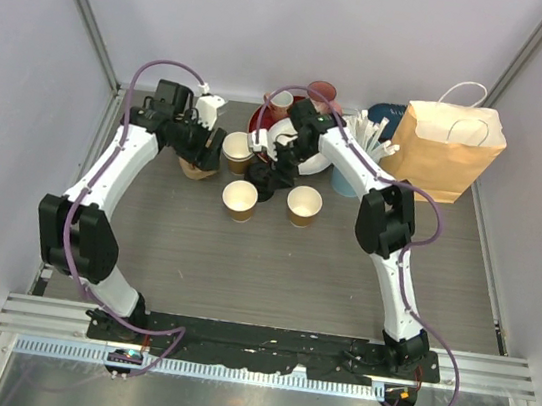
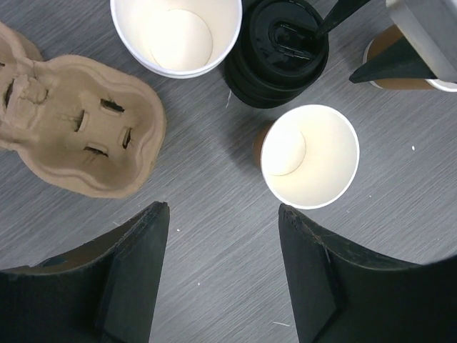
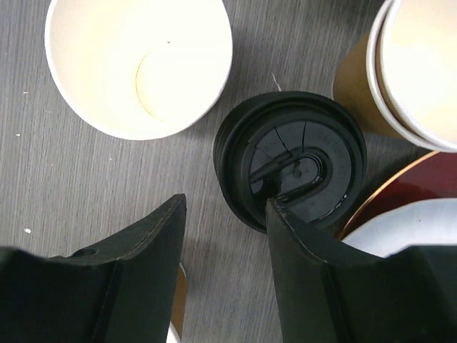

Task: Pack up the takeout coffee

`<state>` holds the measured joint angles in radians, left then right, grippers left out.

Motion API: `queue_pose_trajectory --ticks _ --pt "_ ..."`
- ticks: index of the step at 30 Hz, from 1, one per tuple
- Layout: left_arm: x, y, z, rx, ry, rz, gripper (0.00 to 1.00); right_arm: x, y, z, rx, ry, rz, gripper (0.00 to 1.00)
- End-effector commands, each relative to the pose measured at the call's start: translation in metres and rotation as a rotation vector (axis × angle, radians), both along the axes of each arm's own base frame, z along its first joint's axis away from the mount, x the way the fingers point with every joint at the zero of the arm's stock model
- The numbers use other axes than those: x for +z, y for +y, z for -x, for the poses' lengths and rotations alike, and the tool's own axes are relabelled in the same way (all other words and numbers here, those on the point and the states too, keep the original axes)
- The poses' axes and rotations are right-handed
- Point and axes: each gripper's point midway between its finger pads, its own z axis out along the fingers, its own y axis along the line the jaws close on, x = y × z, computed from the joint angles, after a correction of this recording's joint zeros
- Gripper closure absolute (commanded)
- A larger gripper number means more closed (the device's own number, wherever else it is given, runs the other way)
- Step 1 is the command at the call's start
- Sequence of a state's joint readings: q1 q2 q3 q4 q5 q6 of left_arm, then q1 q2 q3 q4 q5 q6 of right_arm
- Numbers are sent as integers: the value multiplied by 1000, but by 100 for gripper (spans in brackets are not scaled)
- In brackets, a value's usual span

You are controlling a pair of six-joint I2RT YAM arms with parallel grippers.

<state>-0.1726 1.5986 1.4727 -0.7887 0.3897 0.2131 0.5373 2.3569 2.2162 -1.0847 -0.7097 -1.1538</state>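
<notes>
Three tan paper cups, white inside, stand open on the table [image 1: 239, 148] [image 1: 240, 200] [image 1: 304, 205]. Between them is a stack of black lids [image 1: 260, 185] [image 3: 293, 164] [image 2: 278, 50]. My right gripper [image 1: 270, 170] [image 3: 225, 204] hangs open just above that stack. One fingertip [image 3: 285, 214] overlaps the lids' rim, and part of the stack shows between the jaws. My left gripper [image 1: 201, 148] [image 2: 223, 211] is open and holds nothing. It hovers over the table between a tan pulp cup carrier [image 2: 78, 136] and an open cup [image 2: 309, 156].
A brown paper bag [image 1: 447, 147] with white handles stands at the back right. A light-blue cup of white straws [image 1: 347, 181] is beside it. Red and white plates [image 3: 400, 204] and mugs [image 1: 322, 94] sit behind the cups. Grey walls enclose both sides.
</notes>
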Motion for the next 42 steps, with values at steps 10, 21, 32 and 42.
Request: queue_pose_trajectory --ticks 10,21,32,42 --pt "13 -5 3 -8 -5 29 33 2 17 -14 32 -87 -15 55" --pt "15 -6 3 -16 -5 34 33 19 13 -7 41 -110 -18 89" --pt "19 -8 6 -27 -8 46 33 68 10 7 43 -158 -61 98" --pt "26 -9 8 -22 -16 57 33 106 -9 7 -177 -140 -8 98"
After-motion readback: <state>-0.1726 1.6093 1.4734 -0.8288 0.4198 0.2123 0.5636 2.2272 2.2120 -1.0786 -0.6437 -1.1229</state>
